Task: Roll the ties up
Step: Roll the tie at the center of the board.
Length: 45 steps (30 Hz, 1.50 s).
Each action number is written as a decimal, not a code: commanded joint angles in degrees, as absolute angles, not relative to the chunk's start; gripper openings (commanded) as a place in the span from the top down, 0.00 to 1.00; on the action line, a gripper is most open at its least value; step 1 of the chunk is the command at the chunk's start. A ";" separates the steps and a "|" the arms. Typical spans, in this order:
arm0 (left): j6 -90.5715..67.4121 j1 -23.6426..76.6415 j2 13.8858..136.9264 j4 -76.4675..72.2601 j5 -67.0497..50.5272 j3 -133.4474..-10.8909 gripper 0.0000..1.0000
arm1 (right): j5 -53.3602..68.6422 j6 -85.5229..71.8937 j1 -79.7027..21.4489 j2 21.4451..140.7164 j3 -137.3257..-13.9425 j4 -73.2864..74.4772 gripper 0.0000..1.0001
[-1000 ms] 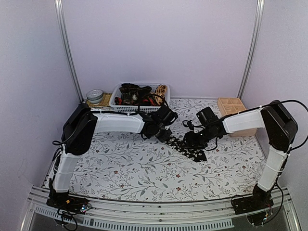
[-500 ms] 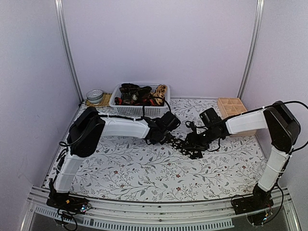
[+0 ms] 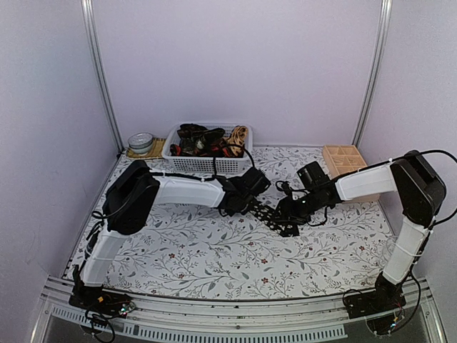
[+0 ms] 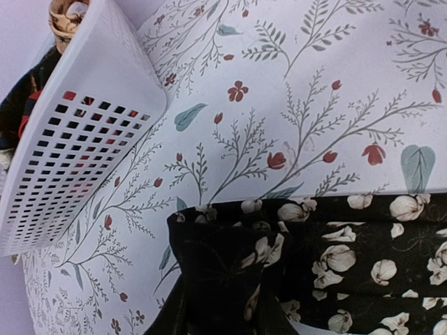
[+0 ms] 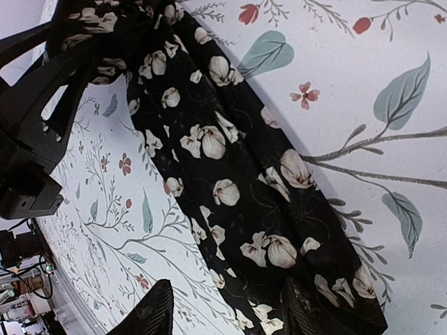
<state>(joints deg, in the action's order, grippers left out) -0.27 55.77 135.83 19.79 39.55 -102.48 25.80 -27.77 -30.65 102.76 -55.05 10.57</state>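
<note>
A black tie (image 3: 277, 220) with pale flowers lies on the flowered tablecloth between the two arms. In the left wrist view its end (image 4: 230, 244) is folded over, and my left gripper (image 4: 220, 310) is shut on that fold. The tie's length (image 5: 223, 160) runs diagonally through the right wrist view. There my right gripper (image 5: 227, 314) is open and straddles it, with one fingertip (image 5: 307, 310) over the cloth and the other over the bare table. From above, the left gripper (image 3: 251, 202) and right gripper (image 3: 287, 216) sit close together over the tie.
A white perforated basket (image 3: 187, 161) holding more ties (image 3: 200, 137) stands at the back, its wall (image 4: 77, 139) close to the left gripper. A wooden compartment box (image 3: 343, 158) is at the back right, and a stack of bowls on a mat at the back left.
My left gripper has carried the tie's end to the right, toward the right gripper, so the tie lies shorter and more bunched. The right gripper's fingers have narrowed a little.
</note>
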 commanded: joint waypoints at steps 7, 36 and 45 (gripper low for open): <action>-4.83 53.39 133.29 17.65 34.73 -99.23 1.00 | 22.94 -26.39 -30.41 103.26 -53.98 12.61 0.48; -5.45 58.15 136.81 18.04 36.20 -102.07 0.62 | 24.20 -27.11 -30.41 103.77 -54.15 11.95 0.48; -4.71 58.57 134.41 15.96 33.83 -101.09 0.44 | 21.43 -26.69 -30.35 100.70 -55.93 15.13 0.43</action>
<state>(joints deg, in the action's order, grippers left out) -5.04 57.82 135.48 17.06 36.25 -101.62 24.47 -27.16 -30.68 102.74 -55.02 10.66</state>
